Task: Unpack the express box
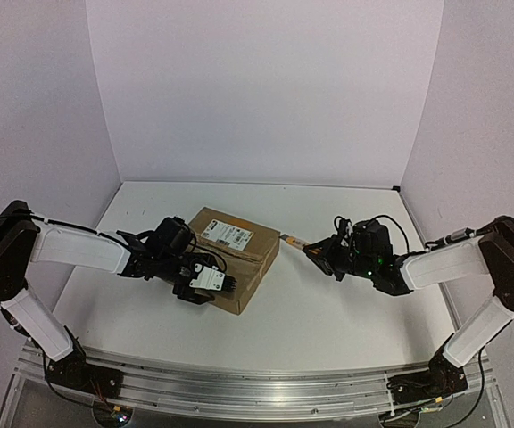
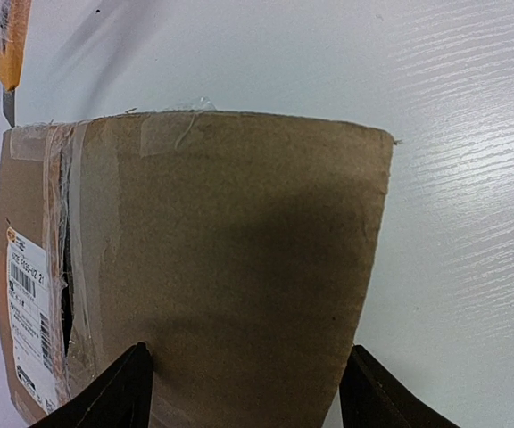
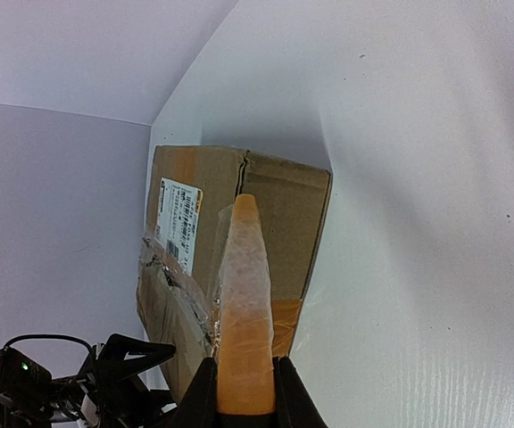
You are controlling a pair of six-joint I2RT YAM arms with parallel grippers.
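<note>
The express box point(image 1: 244, 259) is a shallow brown cardboard box with a white barcode label point(image 1: 227, 234) and tape strips, lying mid-table. My left gripper point(image 1: 224, 285) is at its near-left side. In the left wrist view its jaws point(image 2: 248, 392) stand wide apart, straddling the box point(image 2: 239, 250). My right gripper point(image 1: 321, 252) is shut on an orange cutter point(image 1: 294, 242) wrapped in clear film. The cutter's tip points at the box's right corner. In the right wrist view the cutter point(image 3: 244, 303) overlaps the box point(image 3: 284, 192) near the taped seam. The cutter's tip point(image 2: 12, 53) also shows in the left wrist view.
The white table point(image 1: 328, 330) is walled by lilac panels at the back and both sides. An aluminium rail point(image 1: 257, 383) runs along the near edge. The left gripper's black fingers point(image 3: 128, 352) show beside the box in the right wrist view.
</note>
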